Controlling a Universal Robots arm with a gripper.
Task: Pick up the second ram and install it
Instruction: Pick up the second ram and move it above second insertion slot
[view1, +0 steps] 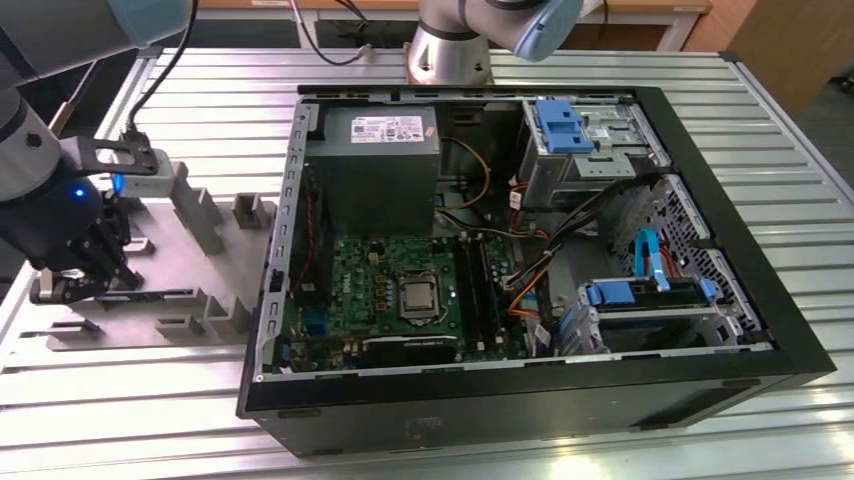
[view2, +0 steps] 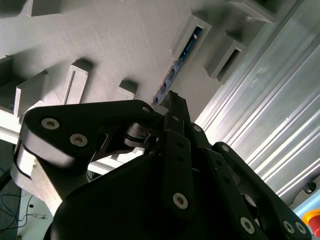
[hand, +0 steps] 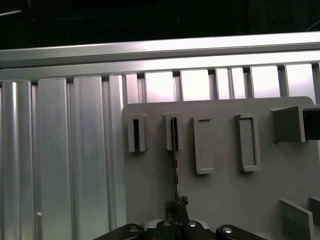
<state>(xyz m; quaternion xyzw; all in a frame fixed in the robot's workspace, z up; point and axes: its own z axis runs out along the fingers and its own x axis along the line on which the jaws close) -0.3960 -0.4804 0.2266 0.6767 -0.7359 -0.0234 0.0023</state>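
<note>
The second ram (view2: 169, 77) is seen standing on edge in the grey tray (view1: 134, 330), carried in two slotted blocks (hand: 173, 132) and well apart from the open computer case (view1: 787, 330) that lies on the same slatted counter (view1: 134, 400), toward the exterior view's right. The hand (view2: 172, 102) is set at about the middle of the stick, and its fingers are drawn almost together on that part, so the board appears to be pinched across its two flat faces while its far end sits in a block. The stick is judged to be light and stiff but thin and easily damaged. A hold across the faces, kept off the chips and the contact edge, is judged safest. Held by one end, it may twist or slip. The black memory slots (view1: 478, 290) on the motherboard are seen inside the case.
</note>
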